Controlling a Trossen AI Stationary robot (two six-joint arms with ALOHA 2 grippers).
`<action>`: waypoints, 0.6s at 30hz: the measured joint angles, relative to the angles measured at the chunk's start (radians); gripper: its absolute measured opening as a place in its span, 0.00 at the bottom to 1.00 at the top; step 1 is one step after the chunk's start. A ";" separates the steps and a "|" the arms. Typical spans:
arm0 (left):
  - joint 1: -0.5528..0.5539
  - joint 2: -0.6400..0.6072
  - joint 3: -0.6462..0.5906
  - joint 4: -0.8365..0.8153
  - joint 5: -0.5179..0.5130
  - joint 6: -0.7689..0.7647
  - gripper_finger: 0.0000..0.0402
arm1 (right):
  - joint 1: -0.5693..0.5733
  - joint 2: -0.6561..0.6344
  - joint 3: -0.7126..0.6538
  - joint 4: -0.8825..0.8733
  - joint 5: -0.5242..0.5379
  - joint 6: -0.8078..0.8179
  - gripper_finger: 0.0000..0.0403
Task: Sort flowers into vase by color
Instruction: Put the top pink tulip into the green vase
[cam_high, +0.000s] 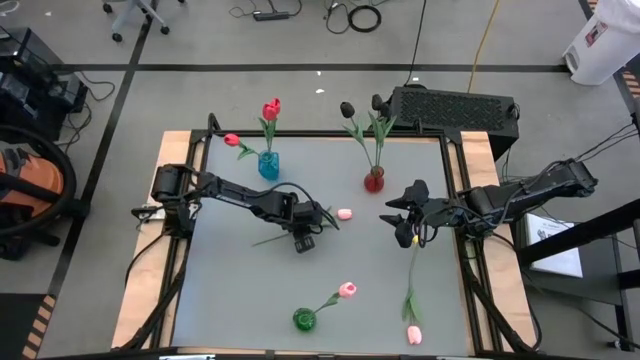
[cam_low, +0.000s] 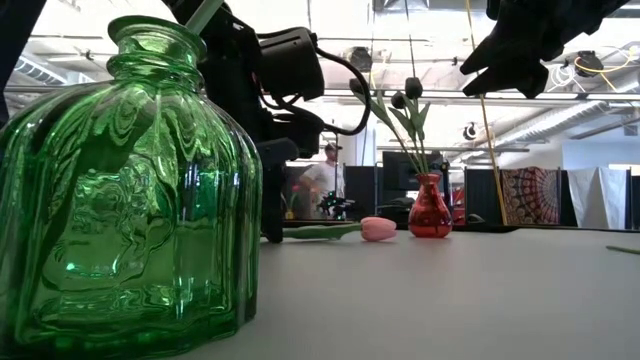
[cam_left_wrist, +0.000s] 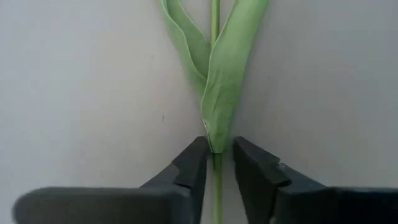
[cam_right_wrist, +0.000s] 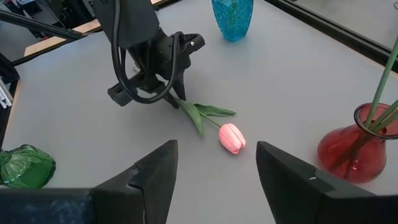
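A pink tulip (cam_high: 345, 213) lies flat on the table; its head (cam_right_wrist: 232, 138) points toward the red vase (cam_high: 374, 181), which holds black tulips (cam_high: 347, 108). My left gripper (cam_high: 305, 240) stands over that tulip's stem, not yet shut on it. My right gripper (cam_high: 392, 212) hovers open to the right of the head, holding nothing (cam_right_wrist: 217, 168). The blue vase (cam_high: 268, 165) holds red tulips (cam_high: 271, 108). The green vase (cam_high: 304, 319) holds one pink tulip (cam_high: 347, 290). Another pink tulip (cam_high: 413, 335) lies near the table's near edge. My left gripper has the lying pink tulip's stem (cam_left_wrist: 216, 163) between its two fingers (cam_left_wrist: 196, 158), not yet pinched, just below where the leaves (cam_left_wrist: 221, 81) branch off. The fingers come from above, pointing down, and lie across the stem (cam_right_wrist: 180, 106). The tulip lies on the table along its whole length.
The green vase (cam_low: 130, 190) stands near the near edge, left of the loose pink tulip's stem (cam_high: 411, 285). A black box (cam_high: 455, 108) sits beyond the far edge. Bare tabletop (cam_high: 240, 290) lies between the vases. A person (cam_low: 325, 175) stands in the room behind.
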 joint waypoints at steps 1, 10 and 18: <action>0.000 0.000 0.000 0.000 0.001 -0.001 0.18 | 0.000 0.000 0.000 0.000 0.000 0.000 0.52; -0.002 0.001 -0.001 -0.002 0.004 -0.002 0.02 | 0.000 0.000 0.000 0.000 0.000 0.000 0.52; -0.023 -0.037 0.012 -0.033 0.023 -0.003 0.01 | 0.000 0.000 0.000 0.000 0.000 0.000 0.52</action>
